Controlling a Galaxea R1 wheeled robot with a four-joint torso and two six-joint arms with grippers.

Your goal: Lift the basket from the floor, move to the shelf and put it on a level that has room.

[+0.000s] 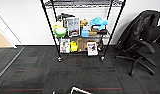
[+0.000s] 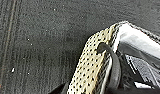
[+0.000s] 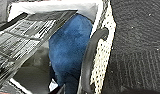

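Note:
The basket's pale rim [image 1: 79, 90] peeks in at the bottom edge of the head view, over the dark floor [image 1: 41, 70] with thin red lines. In the left wrist view the basket's beige woven side [image 2: 92, 67] and a dark loop handle [image 2: 114, 67] are very close to my left arm. The right wrist view looks into the basket [image 3: 103, 57], which holds a blue soft thing [image 3: 68, 50] and a printed booklet [image 3: 23, 42]; its other dark handle [image 3: 89, 57] is close by. Straight ahead stands the shelf [image 1: 82, 32], a black wire rack. A wire-grid level [image 1: 83, 3] spans its posts at the picture's top.
The rack's two lower tiers are crowded with books, a green bowl [image 1: 60, 31], a blue plush [image 1: 99, 22] and boxes. A black office chair [image 1: 143, 37] stands to the right of the rack. A white wall runs behind, with a tan upright panel at the left.

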